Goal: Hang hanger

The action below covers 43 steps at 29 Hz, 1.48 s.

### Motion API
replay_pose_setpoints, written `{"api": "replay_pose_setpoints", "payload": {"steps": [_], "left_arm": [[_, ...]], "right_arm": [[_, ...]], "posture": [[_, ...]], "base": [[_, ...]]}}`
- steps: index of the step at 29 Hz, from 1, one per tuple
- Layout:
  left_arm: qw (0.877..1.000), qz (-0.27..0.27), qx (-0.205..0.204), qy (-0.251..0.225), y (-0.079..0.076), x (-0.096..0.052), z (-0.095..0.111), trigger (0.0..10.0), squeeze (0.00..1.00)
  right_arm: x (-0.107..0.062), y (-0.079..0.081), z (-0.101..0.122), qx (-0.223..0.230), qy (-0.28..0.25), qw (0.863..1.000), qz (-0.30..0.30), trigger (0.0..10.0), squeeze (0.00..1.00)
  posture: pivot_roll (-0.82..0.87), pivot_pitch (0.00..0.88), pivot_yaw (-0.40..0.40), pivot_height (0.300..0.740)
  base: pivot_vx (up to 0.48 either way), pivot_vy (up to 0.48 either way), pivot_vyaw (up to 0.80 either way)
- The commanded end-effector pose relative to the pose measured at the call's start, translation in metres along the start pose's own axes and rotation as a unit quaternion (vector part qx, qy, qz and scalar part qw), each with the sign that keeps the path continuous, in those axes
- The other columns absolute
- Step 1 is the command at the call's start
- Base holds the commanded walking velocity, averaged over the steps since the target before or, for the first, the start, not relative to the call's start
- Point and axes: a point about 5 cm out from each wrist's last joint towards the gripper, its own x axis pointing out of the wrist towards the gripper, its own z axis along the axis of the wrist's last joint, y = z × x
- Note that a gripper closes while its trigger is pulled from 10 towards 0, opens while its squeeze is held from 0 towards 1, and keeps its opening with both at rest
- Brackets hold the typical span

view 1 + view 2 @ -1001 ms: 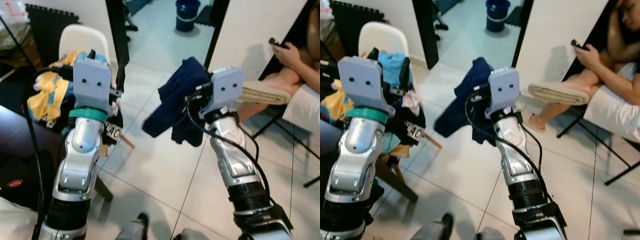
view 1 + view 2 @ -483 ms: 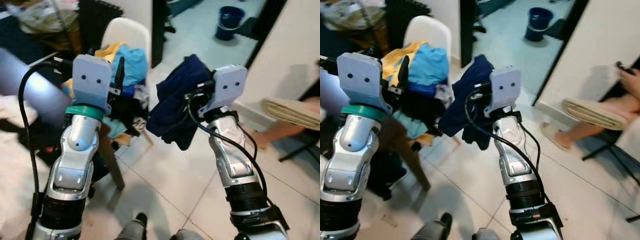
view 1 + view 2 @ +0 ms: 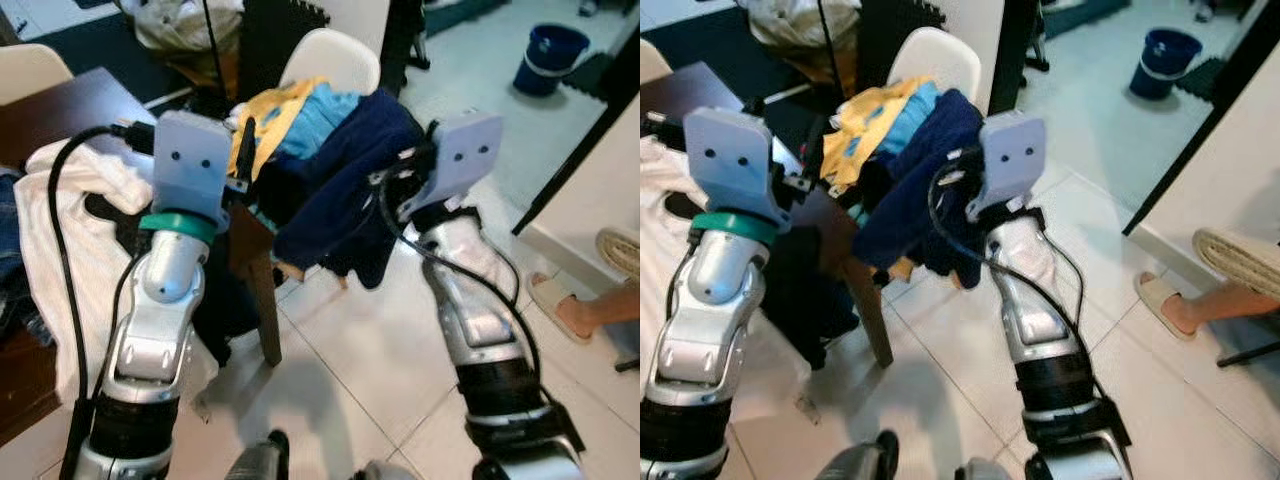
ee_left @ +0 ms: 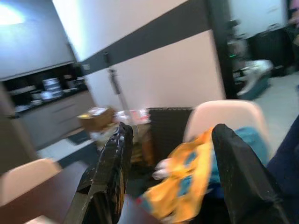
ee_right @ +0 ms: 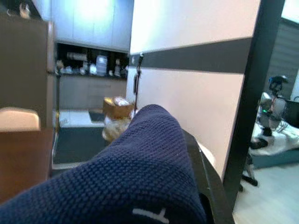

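A navy knit garment (image 3: 335, 190) hangs bunched from my right gripper (image 3: 400, 178), which is raised at chest height just right of a chair. In the right wrist view the navy cloth (image 5: 117, 182) drapes over the gripper, and one black finger (image 5: 208, 182) shows beside it. I cannot make out a hanger under the cloth. My left gripper (image 4: 173, 177) is raised to the left of the garment, open, with nothing between its fingers (image 4: 110, 172). It faces a pile of yellow and blue clothes (image 3: 290, 110) on the white chair (image 3: 335, 62).
A dark wooden table (image 3: 60, 110) stands at the left with a white cloth (image 3: 60, 230) hanging over its edge. A blue bucket (image 3: 550, 55) sits far right on the tiled floor. A person's sandalled foot (image 3: 560, 305) rests at the right edge.
The whole view has swung left: the chair and table now lie close in front, and the person has slid to the right edge. Both arms keep their pose, the garment still held.
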Motion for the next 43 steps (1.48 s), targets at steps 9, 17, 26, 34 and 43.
{"api": "replay_pose_setpoints", "payload": {"steps": [9, 17, 26, 34, 43], "left_arm": [[1.0, -0.004, 0.004, 0.003, -0.0024, -0.0014, 0.0005, 10.0, 0.0], [1.0, -0.002, 0.004, 0.003, -0.0022, -0.0009, 0.0005, 10.0, 0.0], [1.0, -0.002, 0.006, 0.003, -0.0015, -0.0003, 0.0004, 10.0, 0.0], [1.0, -0.002, 0.006, 0.001, -0.0019, -0.0003, 0.001, 10.0, 0.0], [1.0, 0.008, 0.015, 0.003, 0.0, 0.0009, 0.0001, 10.0, 0.0]], "right_arm": [[0.0022, 0.0016, 0.0076, 0.008, -0.014, 1.0, 0.007, 10.0, 0.0], [0.0019, 0.0016, 0.0077, 0.009, -0.012, 1.0, 0.008, 10.0, 0.0], [0.0014, 0.0022, 0.0067, 0.01, -0.009, 1.0, 0.008, 10.0, 0.0], [0.0004, 0.0016, 0.0061, 0.011, -0.008, 1.0, 0.006, 10.0, 0.0], [0.0009, 0.0015, 0.0053, 0.014, -0.007, 1.0, 0.005, 10.0, 0.0]], "posture": [[0.02, 0.0, 0.039, 0.74], [0.02, 0.0, 0.039, 0.74], [0.02, 0.0, 0.04, 0.74], [0.02, 0.0, 0.04, 0.74], [0.03, 0.0, 0.042, 0.74]], "base": [[0.0, 0.0, 0.73], [0.0, 0.0, 0.73], [0.0, 0.0, 0.73], [0.0, 0.0, 0.73], [0.086, 0.0, 0.61]]}}
